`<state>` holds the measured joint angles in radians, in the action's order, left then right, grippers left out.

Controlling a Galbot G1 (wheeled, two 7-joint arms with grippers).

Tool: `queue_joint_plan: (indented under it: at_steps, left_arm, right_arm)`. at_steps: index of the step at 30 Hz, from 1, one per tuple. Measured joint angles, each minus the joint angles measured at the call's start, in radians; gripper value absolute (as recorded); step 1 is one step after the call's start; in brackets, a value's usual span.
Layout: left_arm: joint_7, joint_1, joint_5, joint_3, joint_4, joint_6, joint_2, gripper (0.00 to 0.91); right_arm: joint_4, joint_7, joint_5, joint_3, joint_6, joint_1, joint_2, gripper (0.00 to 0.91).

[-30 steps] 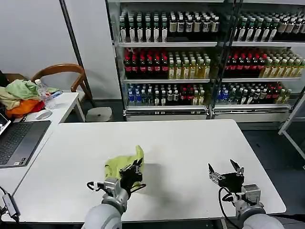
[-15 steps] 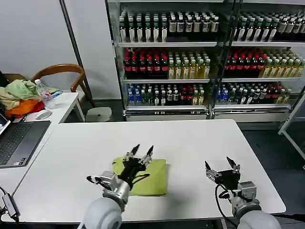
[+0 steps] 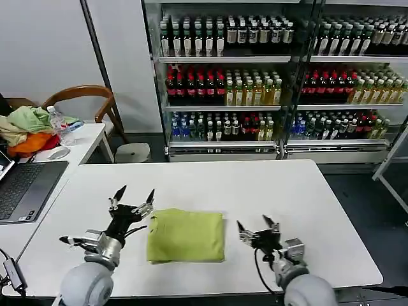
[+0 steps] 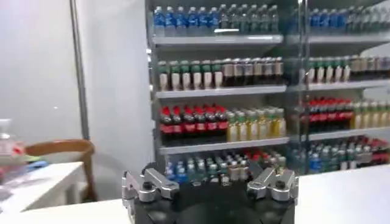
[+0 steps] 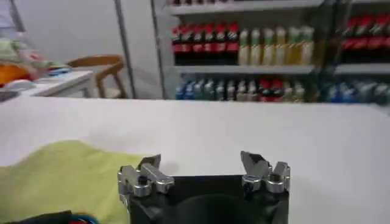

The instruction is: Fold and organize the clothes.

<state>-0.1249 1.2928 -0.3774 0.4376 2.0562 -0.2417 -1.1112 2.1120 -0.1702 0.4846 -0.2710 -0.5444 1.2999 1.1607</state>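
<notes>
Both grippers spread, empty: left gripper [image 3: 132,203] and right gripper [image 3: 257,228] flank the folded T-shirt [image 3: 186,234], left withdrawing, right approaching.

Bright, even indoor light from overhead. Soft, faint shadows fall on the white table [image 3: 268,191]. Both wrist views look slightly blurred, with shelved bottles [image 4: 219,73] behind out of focus.

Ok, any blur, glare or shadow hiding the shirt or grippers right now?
Head view: even light, T-shirt sharp, only a soft shadow under it. Left wrist view: shelves hazy, left gripper readable. Right wrist view: right gripper clear, background bottles soft. No glare.
</notes>
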Motion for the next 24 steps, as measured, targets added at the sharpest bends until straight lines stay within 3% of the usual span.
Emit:
queue_joint_plan:
  at_steps: [12,13,14,15,24]
  left_arm:
    - [0.024,0.045,0.032,0.088,-0.042,0.041,0.02,0.907]
    - [0.026,0.046,0.034,0.091,-0.045,0.042,0.02,0.907]
    - [0.027,0.047,0.036,0.092,-0.048,0.044,0.02,0.907]
    - [0.027,0.047,0.038,0.094,-0.051,0.046,0.019,0.907]
    - [0.026,0.064,0.042,0.112,-0.063,0.053,0.023,0.907]
  right_arm:
    - [-0.11,-0.02,0.204,0.134,-0.024,-0.087,0.025,0.907]
    - [-0.12,-0.021,0.215,0.141,-0.025,-0.091,0.028,0.484]
    - [-0.13,-0.022,0.227,0.148,-0.026,-0.095,0.031,0.171]
    - [-0.137,-0.022,0.236,0.155,-0.026,-0.098,0.033,0.0]
    - [-0.176,-0.025,0.295,0.178,-0.028,-0.119,0.036,0.0]
